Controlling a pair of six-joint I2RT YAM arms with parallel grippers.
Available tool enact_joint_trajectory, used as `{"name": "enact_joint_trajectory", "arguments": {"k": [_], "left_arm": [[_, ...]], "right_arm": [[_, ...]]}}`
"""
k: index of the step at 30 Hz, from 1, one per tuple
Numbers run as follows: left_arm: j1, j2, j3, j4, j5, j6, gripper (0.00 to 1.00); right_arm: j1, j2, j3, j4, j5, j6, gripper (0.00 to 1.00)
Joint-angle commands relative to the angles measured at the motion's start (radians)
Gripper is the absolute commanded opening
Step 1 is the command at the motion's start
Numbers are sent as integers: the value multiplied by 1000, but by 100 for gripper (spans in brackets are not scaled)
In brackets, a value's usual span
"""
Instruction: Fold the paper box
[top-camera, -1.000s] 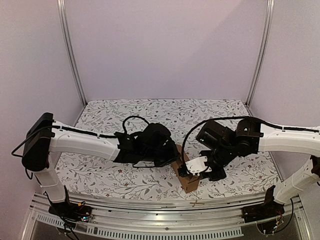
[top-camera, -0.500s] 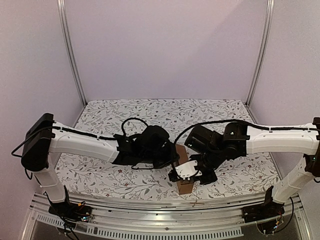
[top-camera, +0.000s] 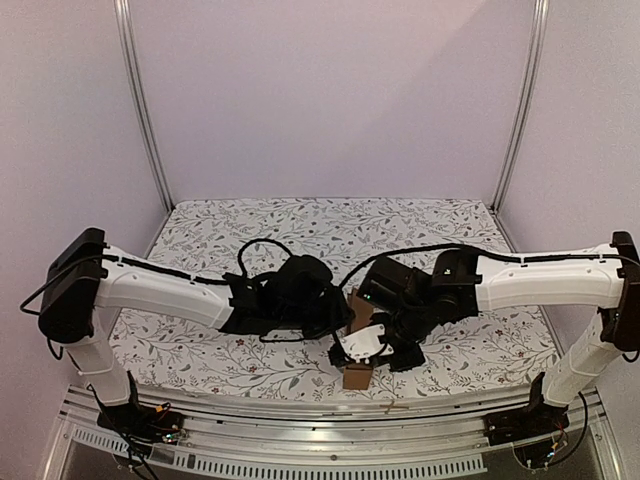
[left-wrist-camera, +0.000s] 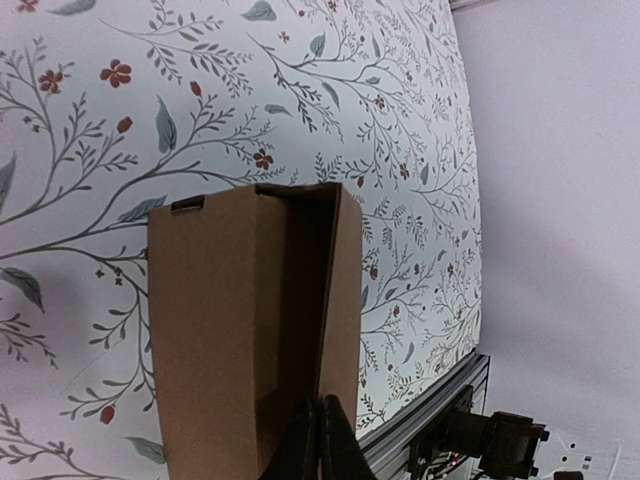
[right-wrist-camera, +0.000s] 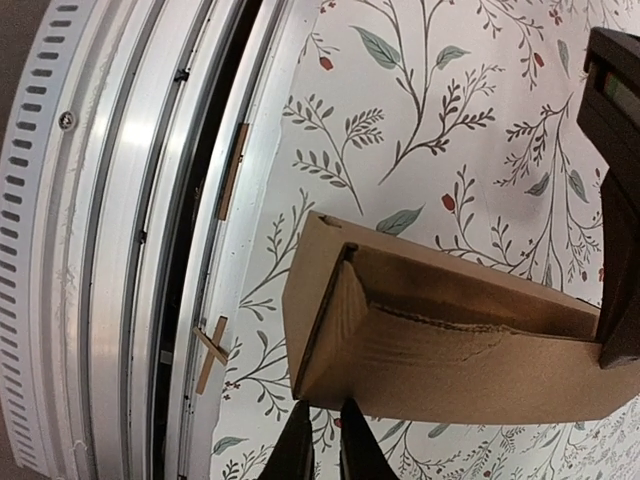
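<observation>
Floral worktop (top-camera: 300, 225), lilac walls (top-camera: 330, 100), front rail (right-wrist-camera: 120, 200) close, my left pincer (left-wrist-camera: 318, 418) and right pincer (right-wrist-camera: 322, 418) pinched narrow on paper box (left-wrist-camera: 220, 330)

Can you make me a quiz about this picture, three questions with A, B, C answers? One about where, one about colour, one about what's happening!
1. Where is the paper box?
A) against the back wall
B) between the left arm and the right arm, near the table's front edge
C) far off to one side

2. What colour is the box?
A) brown
B) blue
C) white

3. What are the left fingers doing?
A) spread wide open
B) pointing at the ceiling
C) pinched shut on a wall of the box

Answers:
1 B, the top view shows it between both wrists.
2 A, it is plain brown cardboard in every view.
3 C, the left wrist view shows both tips together on the cardboard.
</observation>
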Motion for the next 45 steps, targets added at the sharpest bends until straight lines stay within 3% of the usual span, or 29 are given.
{"name": "enact_joint_trajectory", "arguments": {"k": [1, 7, 22, 27, 32, 37, 41, 45], "left_arm": [[13, 0, -61, -54, 14, 12, 3], [22, 5, -69, -2, 27, 27, 2], [37, 8, -76, -6, 47, 36, 3], [43, -39, -71, -84, 14, 74, 15], [43, -205, -79, -155, -104, 189, 26], [-10, -331, -153, -109, -89, 286, 19], [-38, -388, -283, 41, -79, 300, 12], [-15, -402, -270, 106, -110, 421, 12]], "right_arm": [[-30, -71, 3, -13, 12, -1, 10], [-77, -94, 49, -4, -125, 24, 10], [-71, 171, 51, 84, -158, 7, 10], [-70, 196, 47, 82, -150, 10, 10], [-72, 189, 40, 76, -139, 13, 10], [-72, 171, 58, 65, -152, 33, 11], [-74, 133, 80, 57, -156, 49, 12], [-76, 109, 82, 55, -148, 45, 13]]}}
